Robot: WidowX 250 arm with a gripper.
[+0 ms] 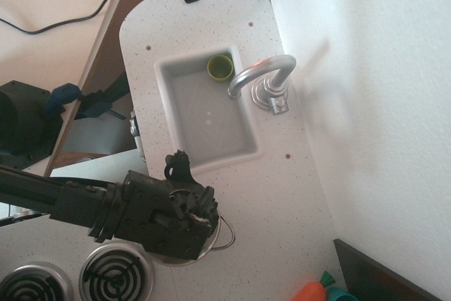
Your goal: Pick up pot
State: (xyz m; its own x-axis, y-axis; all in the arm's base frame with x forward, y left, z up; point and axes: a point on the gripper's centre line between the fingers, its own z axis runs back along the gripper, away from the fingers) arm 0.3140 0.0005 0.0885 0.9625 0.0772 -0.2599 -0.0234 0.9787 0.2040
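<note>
Gripper (192, 211) sits low over the counter (282, 188), just in front of the sink (169, 75) and beside the stove burners. Its black body covers most of the pot (211, 243), so only a sliver of silver rim and one thin wire loop handle (227, 234) show at its lower right edge. Jaws hidden under the wrist housing; cannot tell whether they are apart or closed, or whether they touch the pot. Pot appears to rest on the counter next to the right-hand burner (115, 273), not in the sink. Small yellow-green cup (220, 67) stands in the far corner of the sink basin, near the curved silver faucet (262, 75). Second burner (32, 285) at the bottom left edge. Orange and teal toy (320, 290) partly cut off at the bottom edge, well apart from the pot.
</note>
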